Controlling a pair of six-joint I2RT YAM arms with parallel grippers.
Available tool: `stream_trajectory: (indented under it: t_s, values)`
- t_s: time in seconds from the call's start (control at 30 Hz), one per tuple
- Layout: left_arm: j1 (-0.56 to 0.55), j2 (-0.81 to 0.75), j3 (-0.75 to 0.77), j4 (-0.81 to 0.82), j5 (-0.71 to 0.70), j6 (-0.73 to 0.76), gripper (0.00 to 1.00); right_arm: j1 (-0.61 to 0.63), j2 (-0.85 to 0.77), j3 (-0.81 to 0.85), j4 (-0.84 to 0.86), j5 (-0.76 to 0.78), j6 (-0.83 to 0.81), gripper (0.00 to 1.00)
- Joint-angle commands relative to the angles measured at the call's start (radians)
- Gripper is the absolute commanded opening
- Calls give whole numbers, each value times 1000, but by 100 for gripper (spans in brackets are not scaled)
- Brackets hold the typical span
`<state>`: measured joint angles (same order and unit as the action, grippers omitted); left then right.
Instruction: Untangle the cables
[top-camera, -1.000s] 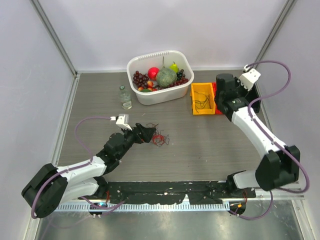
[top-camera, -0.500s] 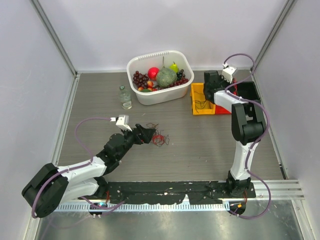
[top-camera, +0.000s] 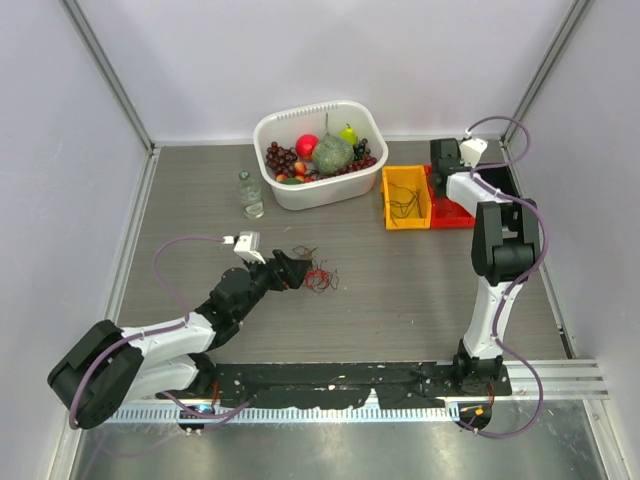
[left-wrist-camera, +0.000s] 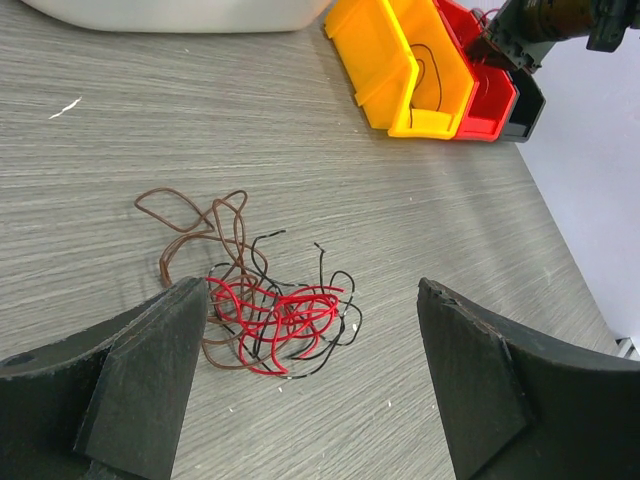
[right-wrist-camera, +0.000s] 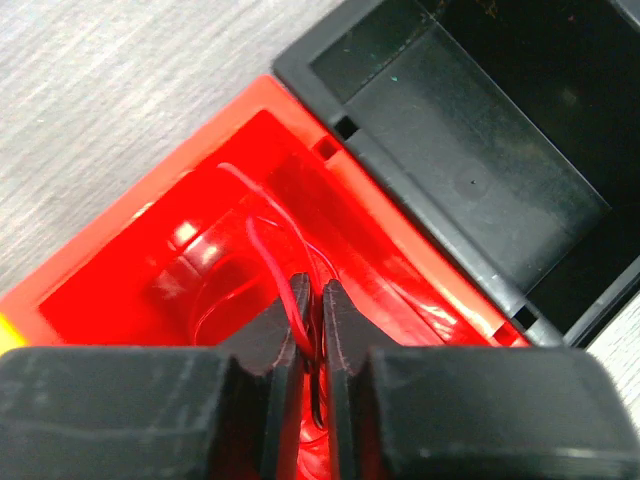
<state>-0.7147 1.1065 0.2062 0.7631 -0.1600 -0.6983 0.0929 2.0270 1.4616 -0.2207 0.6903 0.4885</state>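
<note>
The cables (top-camera: 318, 275) lie in a loose tangle of thin red, black and brown wires (left-wrist-camera: 265, 310) on the grey table. My left gripper (top-camera: 298, 270) is open just left of them, and in the left wrist view the tangle sits low between its wide-apart fingers (left-wrist-camera: 310, 300), closer to the left one. My right gripper (top-camera: 442, 178) hangs over the red bin (right-wrist-camera: 150, 260) at the back right. Its jaws (right-wrist-camera: 312, 290) stand a thin slit apart, with red and black wires running between them and arching down into the bin.
A yellow bin (top-camera: 405, 197) with a dark wire inside, the red bin (top-camera: 452, 212) and a black bin (top-camera: 500, 180) stand side by side. A white basket (top-camera: 320, 155) of fruit stands at the back, with a small bottle (top-camera: 250, 195) to its left.
The right arm has lowered its gripper to the red bin. Its jaws have eased slightly. The left arm has barely moved.
</note>
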Motion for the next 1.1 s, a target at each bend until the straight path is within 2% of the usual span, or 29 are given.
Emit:
stream_trajectory:
  t_s: [0.0,0.1,0.23,0.33,0.43,0.57,0.7,0.87,0.97,1.07]
  values:
    - [3,7,16,67,8,19,89,-41,-19,57,-77,-152,85,19]
    - [3,7,18,67,8,19,89,-45,-36,68,-105,-181,78,37]
    - [3,16,22,67,13,20,89,-45,-94,65,-127,-230,58,55]
    - [3,23,24,68,17,20,88,-45,-183,25,-147,-253,59,62]
    - [1,36,22,87,16,19,88,-44,-289,-59,-123,-278,70,65]
    - [3,38,21,96,13,19,88,-21,-470,-267,-91,-258,64,66]
    - [3,7,2,94,-21,13,91,135,-701,-482,7,-248,4,68]
    - [1,-22,-7,75,-56,0,90,347,-754,-638,176,-651,-33,68]
    - [1,5,12,33,-85,-33,86,456,-687,-688,271,-788,-2,67]
    - [3,67,71,-40,-95,-56,79,556,-636,-731,406,-843,57,66]
